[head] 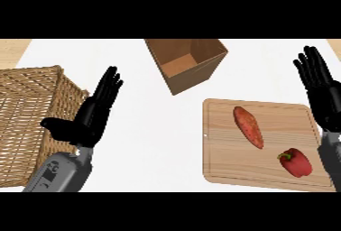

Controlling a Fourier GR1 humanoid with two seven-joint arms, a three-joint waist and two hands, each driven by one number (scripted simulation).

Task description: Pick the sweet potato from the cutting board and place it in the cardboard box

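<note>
One sweet potato (248,127) and one red pepper (296,162) lie on one cutting board (226,167). One cardboard box (187,63) and one basket (30,113) sit on the bench (153,144). The left robot hand (90,117) and right robot hand (323,92) are flat, fingers straight, holding nothing.

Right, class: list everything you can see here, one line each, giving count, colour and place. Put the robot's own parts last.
sweet potato: one, orange-red, on the cutting board, upper middle
red pepper: one, red, board's lower right
cutting board: one, light wood, right side
cardboard box: one, brown, open, top centre
wicker basket: one, tan, left edge
counter: one, white
left hand: one, black, open, beside the basket
right hand: one, black, open, right edge
</note>
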